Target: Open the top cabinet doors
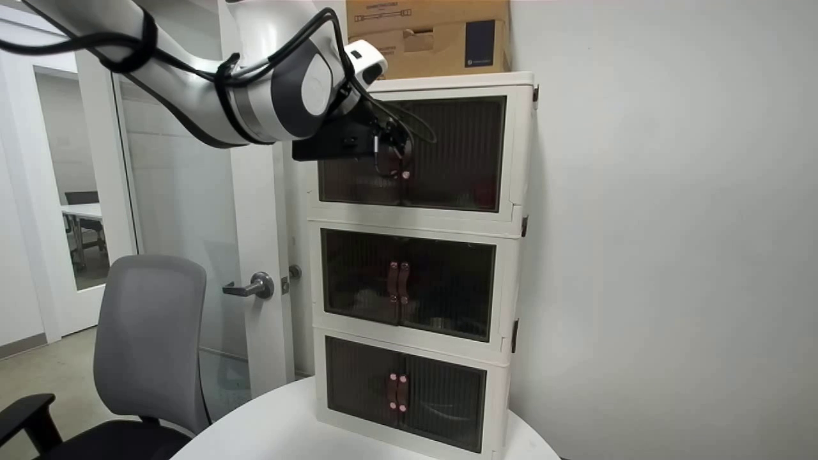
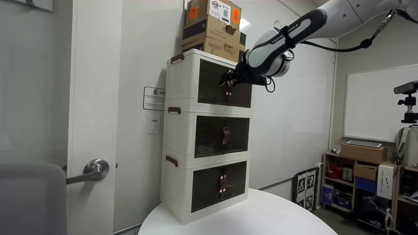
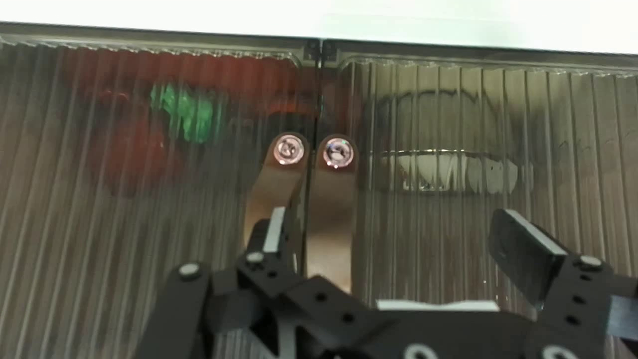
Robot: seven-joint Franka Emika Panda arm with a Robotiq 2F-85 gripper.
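Note:
The top cabinet doors, dark ribbed glass in white frames, are closed in both exterior views [image 1: 457, 153] [image 2: 211, 83] and fill the wrist view [image 3: 423, 259]. Their two reddish-brown strap handles hang side by side at the centre seam: a left handle [image 3: 271, 187] and a right handle [image 3: 331, 214]. My gripper [image 3: 396, 224] is open in front of the doors; it also shows in both exterior views [image 1: 391, 144] [image 2: 226, 78]. The left finger overlaps the left handle near the seam; the right finger is over the right door. The right handle lies between them. Contact cannot be told.
Cardboard boxes [image 1: 428, 45] [image 2: 212, 32] stand on the cabinet. Middle doors [image 1: 447, 287] and bottom doors [image 1: 444, 402] are closed below. The cabinet stands on a round white table [image 2: 267, 215]. A grey chair [image 1: 150, 338] and a room door with a lever [image 1: 252, 286] are beside it.

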